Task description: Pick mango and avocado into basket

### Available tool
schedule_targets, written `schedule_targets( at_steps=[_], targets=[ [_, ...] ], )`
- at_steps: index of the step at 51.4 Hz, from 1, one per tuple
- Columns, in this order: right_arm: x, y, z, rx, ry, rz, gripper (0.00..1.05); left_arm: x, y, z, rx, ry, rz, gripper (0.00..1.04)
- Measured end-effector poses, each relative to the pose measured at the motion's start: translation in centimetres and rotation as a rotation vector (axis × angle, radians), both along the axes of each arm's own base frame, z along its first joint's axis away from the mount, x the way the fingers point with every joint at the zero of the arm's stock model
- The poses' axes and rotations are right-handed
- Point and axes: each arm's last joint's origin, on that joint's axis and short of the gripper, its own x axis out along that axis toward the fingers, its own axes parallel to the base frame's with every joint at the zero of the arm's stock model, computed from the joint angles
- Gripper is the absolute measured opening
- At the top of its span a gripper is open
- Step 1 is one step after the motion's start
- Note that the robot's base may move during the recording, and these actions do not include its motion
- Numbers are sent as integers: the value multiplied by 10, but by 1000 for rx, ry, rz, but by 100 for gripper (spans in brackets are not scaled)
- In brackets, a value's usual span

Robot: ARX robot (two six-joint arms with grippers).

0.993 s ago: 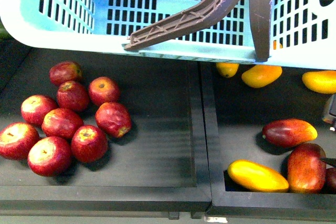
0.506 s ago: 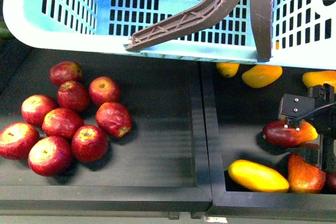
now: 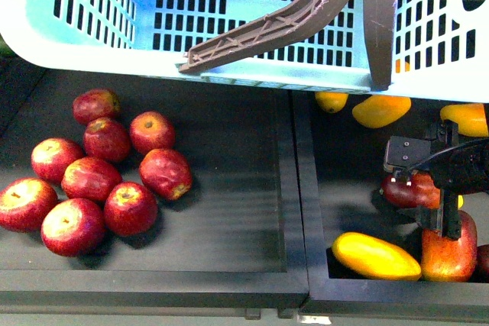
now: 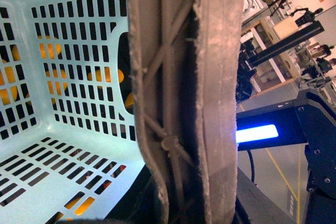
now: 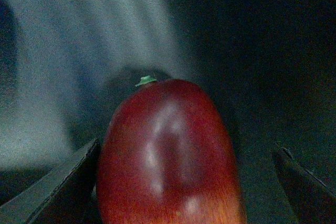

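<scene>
Mango (image 5: 168, 150): red, lying between spread fingers of right pincer (image 5: 178, 192), long axis across their closing line.

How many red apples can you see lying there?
9, bunched in the left tray: three apples at the back, three in the middle, three nearest the camera. The basket could hide more.
</scene>
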Motion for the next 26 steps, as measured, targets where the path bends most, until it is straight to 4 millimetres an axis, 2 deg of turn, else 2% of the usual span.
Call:
schedule_targets(
  at_steps=[9, 12, 16, 18, 22, 26],
  targets=[
    [3, 3, -5, -14, -3, -4, 93, 0, 0, 0, 0, 0, -1, 17],
    [3, 3, -5, -18, -2, -7, 87, 0, 0, 0, 0, 0, -1, 17],
    [1, 3, -6, -21, -3, -19, 71, 0, 0, 0, 0, 0, -1, 17],
    [0, 2, -5, -18, -7, -22, 66, 0, 0, 0, 0, 0, 0, 17],
    [-2, -2, 1, 22, -37, -66, 64, 0, 0, 0, 0, 0, 0, 17],
    [-1, -12, 17, 86, -116, -148, 64, 0, 0, 0, 0, 0, 0, 17]
  ],
)
